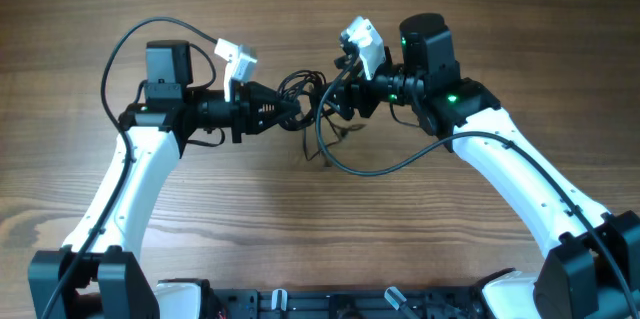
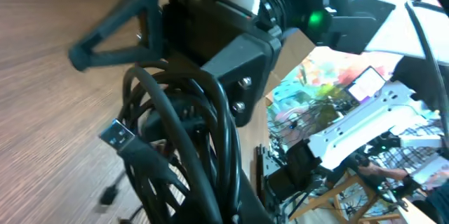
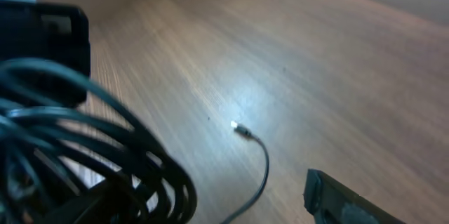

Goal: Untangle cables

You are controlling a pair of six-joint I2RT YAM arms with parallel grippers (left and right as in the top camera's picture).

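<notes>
The cables (image 1: 303,91) are a knotted bundle of thin black loops hanging between my two grippers above the wooden table (image 1: 200,209). A few strands (image 1: 325,147) dangle above the table. My left gripper (image 1: 288,111) is shut on the left side of the bundle. In the left wrist view the loops (image 2: 184,122) fill the foreground, with a USB plug (image 2: 117,135) sticking out. My right gripper (image 1: 338,99) stands open against the bundle's right side. In the right wrist view the coil (image 3: 91,150) lies by the left jaw, and only the right finger (image 3: 351,203) shows.
A loose cable end with a small metal plug (image 3: 242,130) hangs above the bare wood below the right gripper. Thicker black arm wires (image 1: 120,54) arc beside each arm. The arm bases (image 1: 320,304) sit at the near table edge.
</notes>
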